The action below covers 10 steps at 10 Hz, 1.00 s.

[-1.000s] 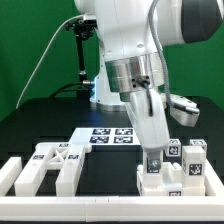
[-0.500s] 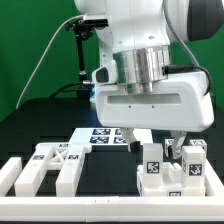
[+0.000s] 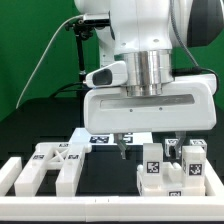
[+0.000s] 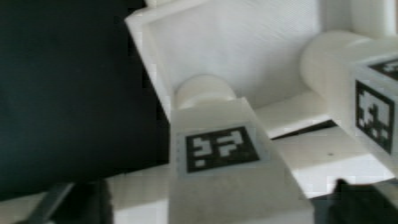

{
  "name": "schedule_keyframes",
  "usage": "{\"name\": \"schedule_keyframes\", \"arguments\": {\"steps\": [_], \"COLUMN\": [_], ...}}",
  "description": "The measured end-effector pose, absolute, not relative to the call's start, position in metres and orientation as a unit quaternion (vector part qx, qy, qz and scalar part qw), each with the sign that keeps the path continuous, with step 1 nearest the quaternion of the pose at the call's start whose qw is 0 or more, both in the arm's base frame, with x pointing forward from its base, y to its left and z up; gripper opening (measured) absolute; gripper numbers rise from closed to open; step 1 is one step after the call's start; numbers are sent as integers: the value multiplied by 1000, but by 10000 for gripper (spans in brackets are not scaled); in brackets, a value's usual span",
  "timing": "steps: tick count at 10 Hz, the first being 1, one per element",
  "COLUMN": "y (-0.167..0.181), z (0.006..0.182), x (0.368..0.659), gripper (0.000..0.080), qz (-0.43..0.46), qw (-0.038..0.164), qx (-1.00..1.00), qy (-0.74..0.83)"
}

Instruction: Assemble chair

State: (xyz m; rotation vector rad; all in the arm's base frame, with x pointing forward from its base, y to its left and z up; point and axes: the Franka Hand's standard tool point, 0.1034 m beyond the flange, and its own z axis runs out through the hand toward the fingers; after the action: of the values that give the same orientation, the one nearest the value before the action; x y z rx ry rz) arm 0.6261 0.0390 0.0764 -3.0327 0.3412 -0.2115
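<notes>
The chair is partly assembled from white tagged parts. One group [image 3: 55,165] lies at the exterior view's left, another [image 3: 180,172] at its right. My gripper [image 3: 150,150] hangs over the right group, hand broadside to the camera. It is open, with one finger [image 3: 122,150] on each side of an upright tagged bar [image 3: 153,166]. In the wrist view that bar [image 4: 222,148] stands between the dark fingertips [image 4: 64,200] of my gripper [image 4: 214,204], nearer the right one, with a gap on both sides. A second tagged part [image 4: 370,98] stands close beside it.
The marker board [image 3: 102,137] lies flat behind the parts, partly covered by the hand. Plain white border rails [image 3: 70,207] run along the front and left of the black table. A lamp stand and cable rise at the back left.
The hand has turned about its own axis from edge-on to broadside. The fingers now straddle the upright tagged bar. No part has moved.
</notes>
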Motion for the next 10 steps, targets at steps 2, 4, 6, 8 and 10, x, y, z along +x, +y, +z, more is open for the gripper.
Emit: {"name": "schedule_keyframes", "arguments": {"steps": [2, 4, 6, 8, 10], "y": [40, 42, 47, 50, 48], "z": [76, 76, 77, 78, 76], "x": [626, 626, 627, 628, 632], "gripper": [284, 285, 285, 285, 285], "qz": [-65, -60, -50, -33, -13], "qw": [50, 59, 67, 79, 98], "qx": [-975, -953, -905, -807, -712], "qy": [208, 292, 417, 584, 695]}}
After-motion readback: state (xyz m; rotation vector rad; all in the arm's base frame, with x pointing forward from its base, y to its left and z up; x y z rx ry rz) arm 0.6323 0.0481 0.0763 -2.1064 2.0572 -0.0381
